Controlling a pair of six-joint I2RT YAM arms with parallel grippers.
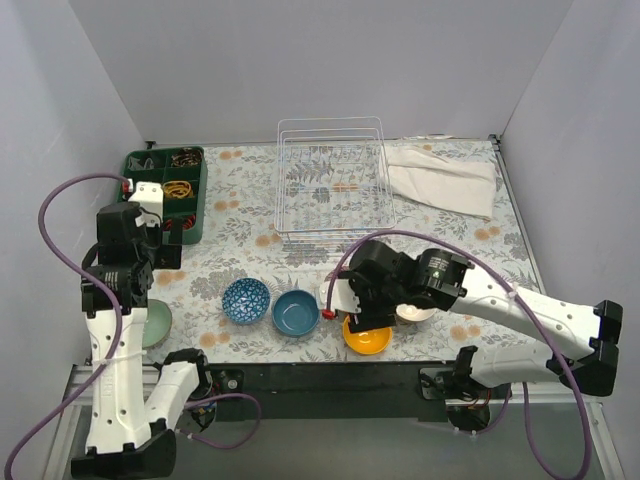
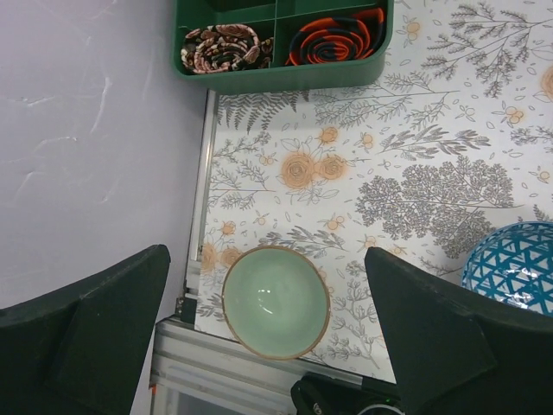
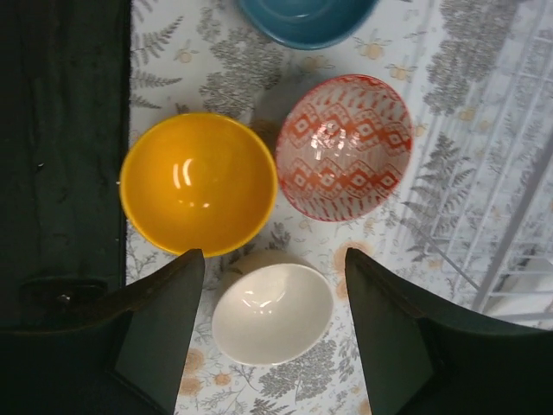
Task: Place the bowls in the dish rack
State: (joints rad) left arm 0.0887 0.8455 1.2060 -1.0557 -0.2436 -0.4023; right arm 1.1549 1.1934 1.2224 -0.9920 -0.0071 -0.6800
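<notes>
The white wire dish rack point(image 1: 330, 175) stands empty at the back middle. A blue-patterned bowl point(image 1: 246, 300), a teal bowl point(image 1: 296, 313) and an orange-yellow bowl point(image 1: 367, 337) sit near the front edge. My right gripper point(image 1: 385, 312) hangs open above the bowls, left of the white bowl point(image 3: 272, 324) and not touching. The orange-yellow bowl point(image 3: 199, 181), red-patterned bowl point(image 3: 344, 145) and teal bowl point(image 3: 307, 17) lie to the left of the white bowl. My left gripper point(image 2: 268, 328) is open high above the table, between the pale green bowl point(image 2: 276, 301) at the front left corner and the green tray.
A dark green compartment tray point(image 1: 170, 190) with rolled bands stands at the back left. A white folded cloth point(image 1: 440, 178) lies right of the rack. The rack's wires point(image 3: 518, 173) show at the right of the right wrist view. The table's front edge point(image 2: 251, 376) lies right under the green bowl.
</notes>
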